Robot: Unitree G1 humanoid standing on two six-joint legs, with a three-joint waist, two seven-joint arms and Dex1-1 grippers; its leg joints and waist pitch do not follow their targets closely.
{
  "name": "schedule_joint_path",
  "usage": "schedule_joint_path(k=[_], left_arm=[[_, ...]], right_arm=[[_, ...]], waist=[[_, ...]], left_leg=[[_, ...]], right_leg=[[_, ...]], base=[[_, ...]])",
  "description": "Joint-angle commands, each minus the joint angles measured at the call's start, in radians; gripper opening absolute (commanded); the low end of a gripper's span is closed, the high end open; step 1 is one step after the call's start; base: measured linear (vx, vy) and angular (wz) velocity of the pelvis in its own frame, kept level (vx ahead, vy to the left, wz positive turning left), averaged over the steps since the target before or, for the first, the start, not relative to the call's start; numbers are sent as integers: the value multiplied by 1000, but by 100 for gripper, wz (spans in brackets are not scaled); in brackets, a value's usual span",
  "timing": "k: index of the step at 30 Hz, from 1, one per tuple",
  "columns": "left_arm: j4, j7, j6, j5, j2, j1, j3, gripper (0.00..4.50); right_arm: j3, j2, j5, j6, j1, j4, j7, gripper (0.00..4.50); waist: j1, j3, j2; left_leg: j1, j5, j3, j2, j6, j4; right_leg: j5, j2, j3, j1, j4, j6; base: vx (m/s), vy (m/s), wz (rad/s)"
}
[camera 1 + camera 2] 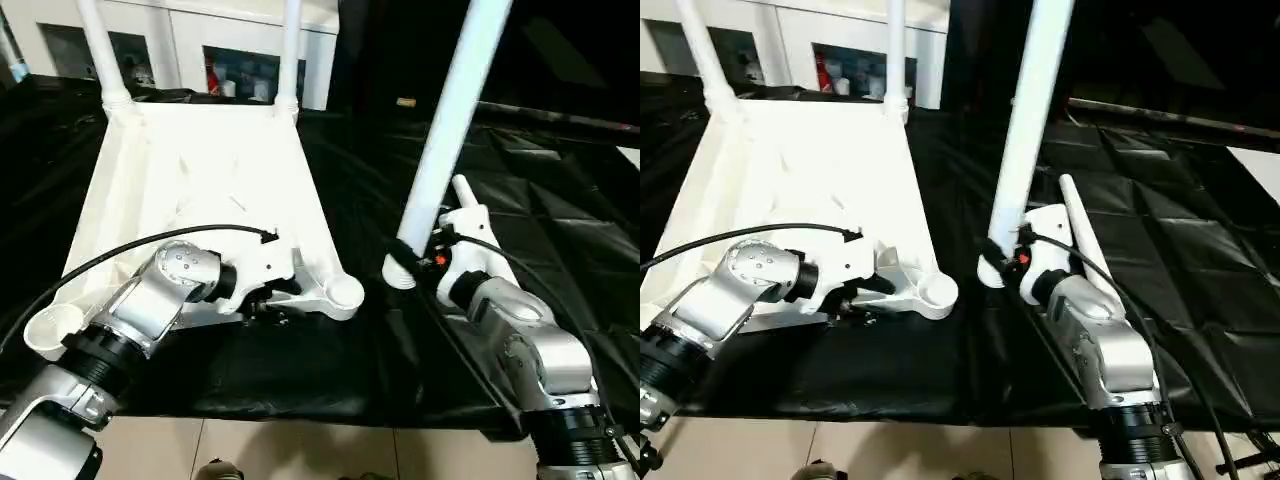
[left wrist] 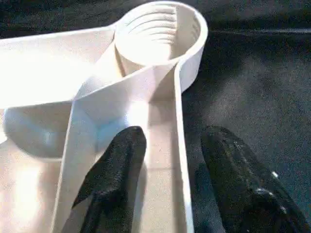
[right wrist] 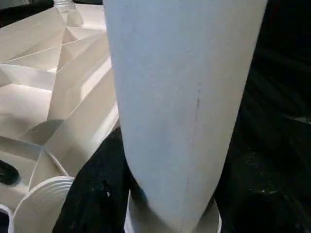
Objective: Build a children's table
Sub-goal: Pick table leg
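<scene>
Lying upside down on the black cloth point(image 1: 300, 370) is the white table top point(image 1: 200, 190), its ribs facing up and two legs point(image 1: 290, 55) standing in its far corners. The left gripper point(image 2: 167, 160) is straddling the top's near rim, just beside the empty near-right socket point(image 1: 343, 293). The right gripper point(image 1: 410, 262) is squeezing a loose white leg point(image 1: 450, 120), holding it almost upright, just right of that socket.

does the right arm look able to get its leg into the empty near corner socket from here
Probably yes: the right tool holds the leg upright just beside the open socket, with bare black cloth between; the left tool straddles the nearby rim.
</scene>
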Motion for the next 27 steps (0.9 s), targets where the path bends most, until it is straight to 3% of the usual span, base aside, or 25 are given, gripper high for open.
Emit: schedule_joint_path(k=[1,5,13,21,27], left_arm=[[7,-6,-2,18,2,-15,1,185],[24,-20,3,24,0,-17,15,154],[33,-23,14,23,15,-13,31,66],[22,-35,32,24,20,4,42,2],[42,2,9,31,-25,0,36,0]], right_arm=[[-3,-10,-3,-13,1,-29,0,192],[-1,-9,-6,-14,-5,-22,5,192],[5,-5,-9,-17,-12,-13,13,191],[8,-2,-5,-14,-20,-13,26,191],[-4,14,165,103,-39,-83,156,191]], waist=[[-1,-74,27],[0,-73,27],[1,-74,26],[0,-72,24],[0,-72,25]], left_leg=[[17,-257,3,11,-66,-72],[17,-264,2,11,-66,-72],[18,-251,2,11,-62,-72],[17,-275,1,12,-63,-73],[18,-286,0,13,-48,-74]], right_leg=[[-197,-55,27,45,-71,-163],[-236,-57,28,44,-74,-153],[-212,-56,27,43,-71,-160],[-274,-58,28,41,-76,-147],[-254,-57,28,42,-76,-157]], base=[[0,0,0],[0,0,0],[0,0,0],[0,0,0],[0,0,0]])
